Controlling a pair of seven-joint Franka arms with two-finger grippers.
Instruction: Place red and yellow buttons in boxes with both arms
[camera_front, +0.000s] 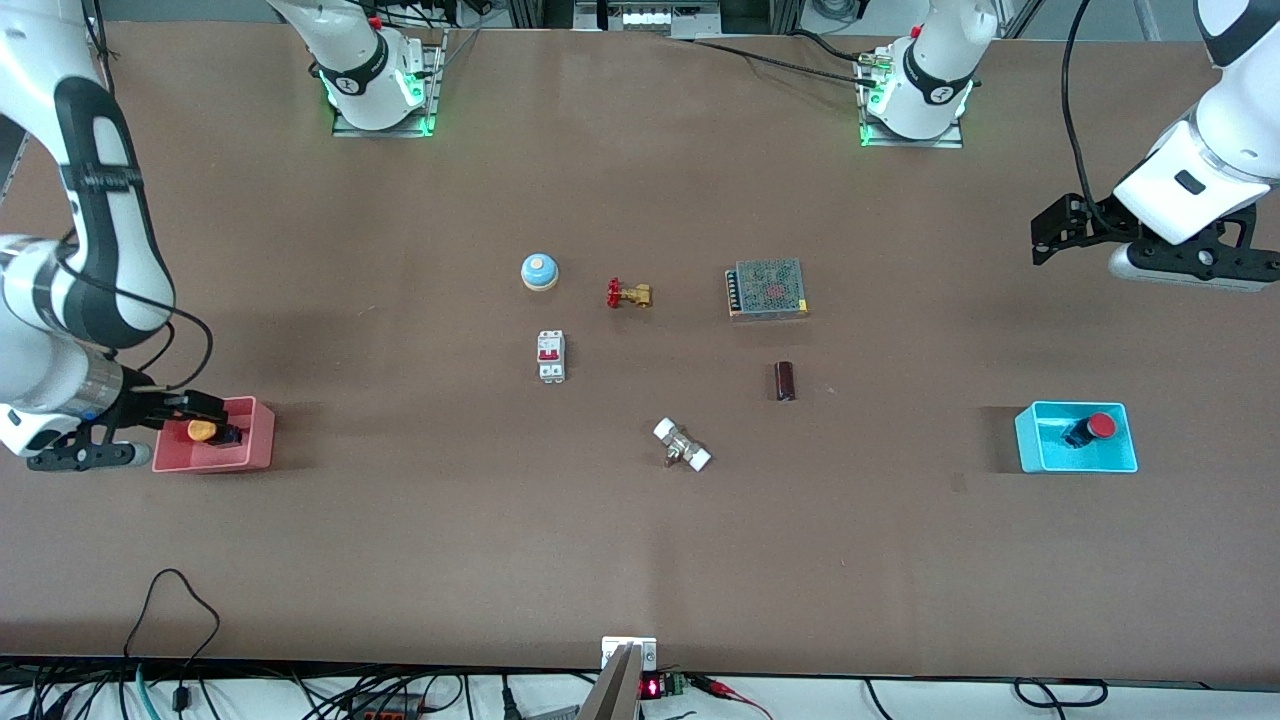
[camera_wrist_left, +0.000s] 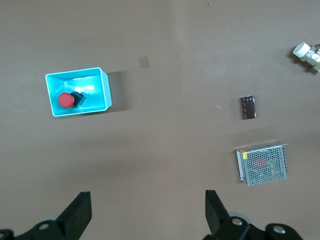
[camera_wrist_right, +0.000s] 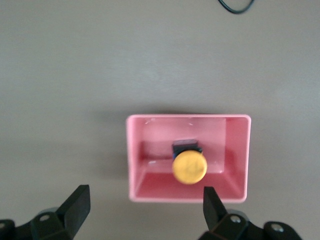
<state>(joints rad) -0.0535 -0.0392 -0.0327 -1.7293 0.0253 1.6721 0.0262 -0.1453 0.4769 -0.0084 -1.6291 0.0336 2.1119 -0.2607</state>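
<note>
Right pincer (camera_front: 222, 412), black and two-fingered, hangs spread wide over the pink-red rectangular plastic box (camera_front: 258, 440); nothing is between its fingers (camera_wrist_right: 75, 207). The right wrist view looks straight down into that box, where the small push-button with the round orange-yellow cap (camera_wrist_right: 189, 167) on a dark body lies inside, clear of both fingers. Judged from this, the release on this side is complete, and the wide spread serves to let the pincer lift away without catching the button or the box wall.

The pink-red box sits on the brown counter (camera_front: 640, 560) at the right arm's end. At about the same nearness to the front camera, at the left arm's end, the cyan rectangular plastic box (camera_front: 1030, 440) holds the small push-button with the round red cap (camera_front: 1092, 428), lying tipped on its side.

Farther from the front camera than the cyan box, the left pincer (camera_front: 1048, 232) hangs raised above the counter at the left arm's end of it, likewise spread wide and empty; its wrist view shows both fingers (camera_wrist_left: 79, 214) apart with bare counter between them. This arm appears to be waiting.

With each button in a box, the task reads as essentially done.
</note>
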